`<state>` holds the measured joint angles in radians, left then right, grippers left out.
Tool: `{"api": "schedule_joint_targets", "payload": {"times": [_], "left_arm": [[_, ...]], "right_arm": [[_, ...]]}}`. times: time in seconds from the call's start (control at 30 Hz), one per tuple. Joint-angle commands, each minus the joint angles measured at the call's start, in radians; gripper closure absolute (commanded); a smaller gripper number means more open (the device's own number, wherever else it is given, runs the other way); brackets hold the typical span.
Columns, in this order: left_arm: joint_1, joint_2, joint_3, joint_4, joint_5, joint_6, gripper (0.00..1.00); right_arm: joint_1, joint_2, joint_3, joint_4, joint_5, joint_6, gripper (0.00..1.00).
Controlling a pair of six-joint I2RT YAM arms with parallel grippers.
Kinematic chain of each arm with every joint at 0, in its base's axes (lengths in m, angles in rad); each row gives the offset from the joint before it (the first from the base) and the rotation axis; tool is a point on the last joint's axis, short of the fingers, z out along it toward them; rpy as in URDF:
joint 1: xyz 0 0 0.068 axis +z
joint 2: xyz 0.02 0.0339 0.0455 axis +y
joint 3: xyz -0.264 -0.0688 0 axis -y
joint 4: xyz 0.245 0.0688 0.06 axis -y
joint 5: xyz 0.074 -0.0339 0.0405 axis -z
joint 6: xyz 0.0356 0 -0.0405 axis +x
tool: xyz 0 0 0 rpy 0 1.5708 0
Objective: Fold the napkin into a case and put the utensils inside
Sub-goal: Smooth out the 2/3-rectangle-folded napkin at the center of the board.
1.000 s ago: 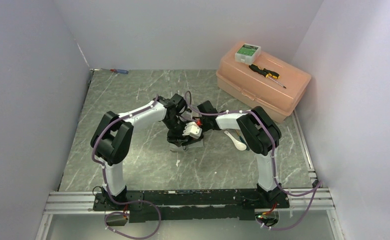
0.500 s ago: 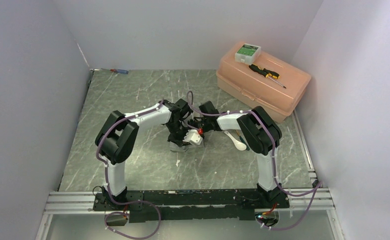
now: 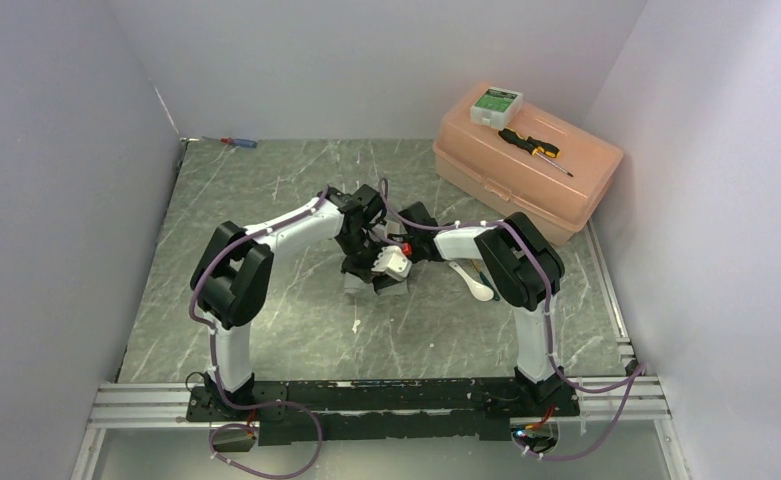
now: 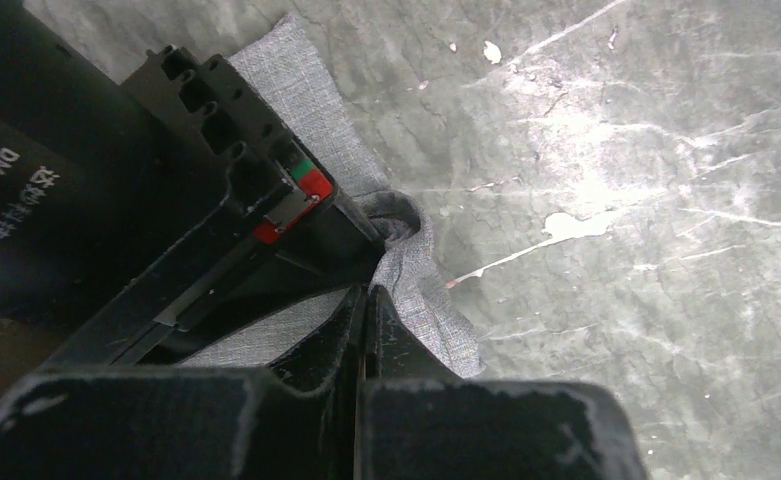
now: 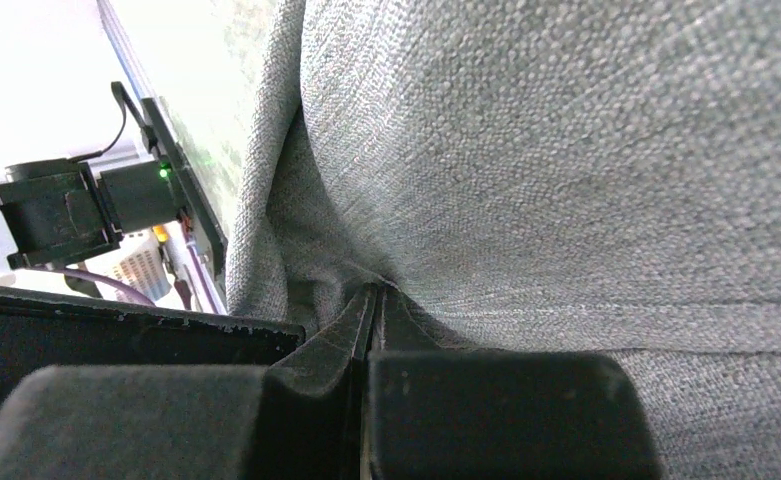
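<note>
Overhead view looks down from behind; 2 wrist views press close, sharing the napkin (image 4: 418, 278).

The napkin (image 3: 392, 291) lies on the table (image 3: 266, 200). A spoon (image 3: 474, 283) lies near, at its 3 o'clock. A box (image 3: 511, 185) sits at 2 o'clock, one screwdriver (image 3: 534, 150) on it. The other screwdriver (image 3: 238, 142) lies at 11 o'clock
</note>
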<state>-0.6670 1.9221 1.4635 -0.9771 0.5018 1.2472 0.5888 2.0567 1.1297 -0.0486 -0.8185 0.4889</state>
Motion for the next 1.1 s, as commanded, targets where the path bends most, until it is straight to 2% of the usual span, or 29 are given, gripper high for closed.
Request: {"api": "schedule_joint_targets", "payload": {"times": [0.0, 0.3, 0.4, 0.53, 0.57, 0.63, 0.7, 0.9, 0.93, 0.97, 1.07], "left_arm": [[-0.015, -0.043, 0.017, -0.025, 0.053, -0.005, 0.97], [-0.023, -0.04, -0.107, 0.126, -0.014, -0.022, 0.97], [-0.023, -0.032, -0.139, 0.231, -0.051, -0.074, 0.97], [-0.023, -0.028, -0.18, 0.285, -0.079, -0.106, 0.94], [-0.023, -0.032, -0.192, 0.293, -0.082, -0.115, 0.9], [-0.023, -0.039, -0.206, 0.304, -0.091, -0.137, 0.75], [-0.023, -0.046, -0.203, 0.301, -0.095, -0.162, 0.64], [-0.021, -0.07, -0.087, 0.205, -0.073, -0.259, 0.51], [-0.019, -0.076, -0.061, 0.18, -0.062, -0.272, 0.37], [-0.017, -0.082, -0.038, 0.157, -0.053, -0.282, 0.34], [-0.009, -0.102, 0.033, 0.086, -0.032, -0.313, 0.31]], "right_arm": [[0.002, -0.009, 0.005, -0.097, 0.106, -0.069, 1.0], [0.0, -0.048, -0.003, -0.006, -0.02, 0.02, 1.0], [-0.009, -0.069, -0.005, -0.023, -0.022, 0.012, 1.0], [-0.054, -0.124, 0.0, -0.045, -0.028, -0.002, 1.0], [-0.072, -0.135, 0.007, -0.059, -0.024, -0.012, 1.0], [-0.108, -0.156, 0.027, -0.078, -0.015, -0.029, 0.98], [-0.134, -0.157, 0.069, -0.107, 0.008, -0.051, 0.96], [-0.158, -0.088, 0.219, -0.193, 0.095, -0.117, 0.96], [-0.157, -0.078, 0.227, -0.188, 0.097, -0.113, 0.98], [-0.156, -0.075, 0.232, -0.178, 0.098, -0.108, 0.98], [-0.144, -0.065, 0.239, -0.174, 0.117, -0.111, 0.99]]}}
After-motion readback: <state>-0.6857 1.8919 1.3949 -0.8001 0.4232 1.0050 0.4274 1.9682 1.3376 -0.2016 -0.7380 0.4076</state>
